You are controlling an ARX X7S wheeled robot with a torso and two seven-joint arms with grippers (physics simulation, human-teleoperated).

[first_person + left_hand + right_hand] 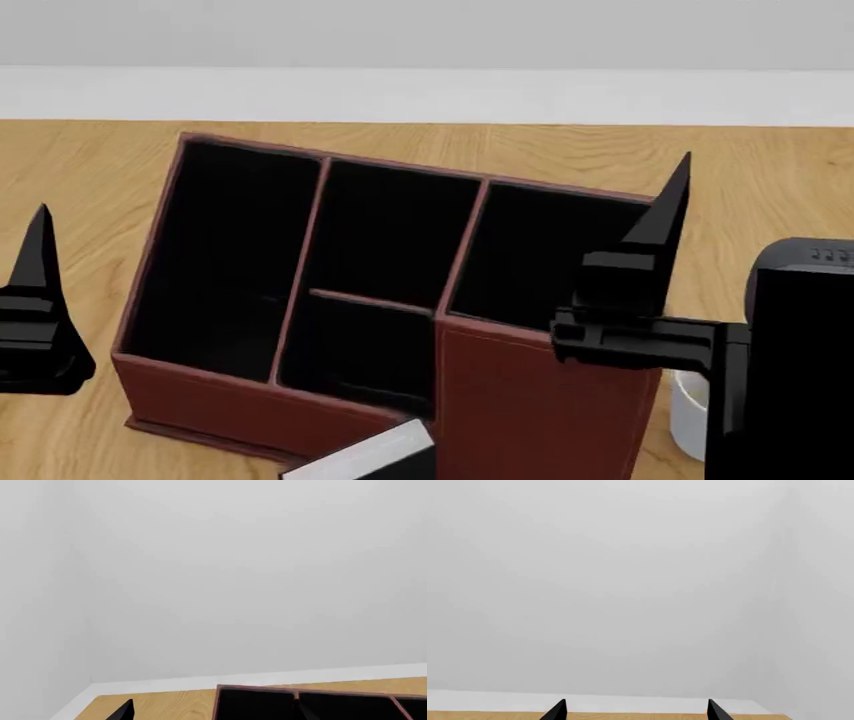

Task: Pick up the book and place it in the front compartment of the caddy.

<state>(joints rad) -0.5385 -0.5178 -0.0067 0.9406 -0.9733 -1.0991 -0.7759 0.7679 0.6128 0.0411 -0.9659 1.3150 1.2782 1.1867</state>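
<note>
Book point(371, 456): bottom centre of head view, just in front of caddy point(534, 400), partly cut by frame edge; long axis runs diagonally, lower left to upper right.

Right gripper point(638, 265): right of centre, above caddy's right compartment, well above book. Right wrist view shows fingertips point(556, 711) set wide apart, holding nothing.

Left gripper point(38, 300): left frame edge, beside caddy; jaw state cannot be told.

Judgement: book lies below and toward frame's lower edge from both; right gripper somewhat nearer.
</note>
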